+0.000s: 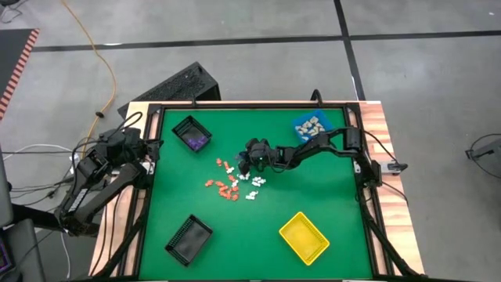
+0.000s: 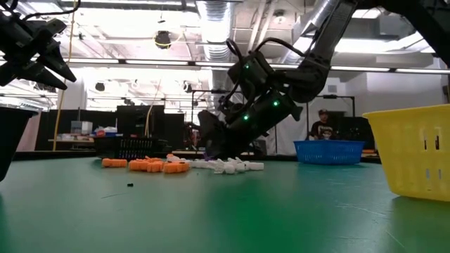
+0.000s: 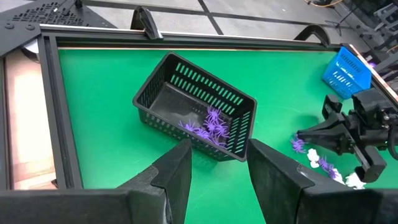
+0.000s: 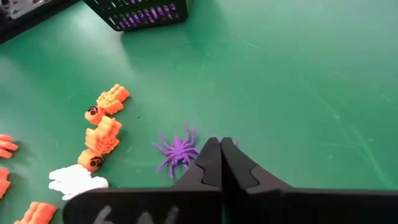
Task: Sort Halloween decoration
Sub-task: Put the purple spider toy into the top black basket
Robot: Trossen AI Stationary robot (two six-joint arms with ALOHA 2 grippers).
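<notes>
Right gripper [image 4: 219, 146], jaws clenched, is touching purple spider [image 4: 177, 151] beside orange pieces [image 4: 102, 134]; looks light, thin-legged, slippery: pinch body. Left gripper [image 3: 217, 163] released.

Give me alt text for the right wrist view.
The right gripper is shut on the green table beside a purple spider. Orange pieces and a white piece lie nearby, with a black bin of purple pieces beyond.
</notes>
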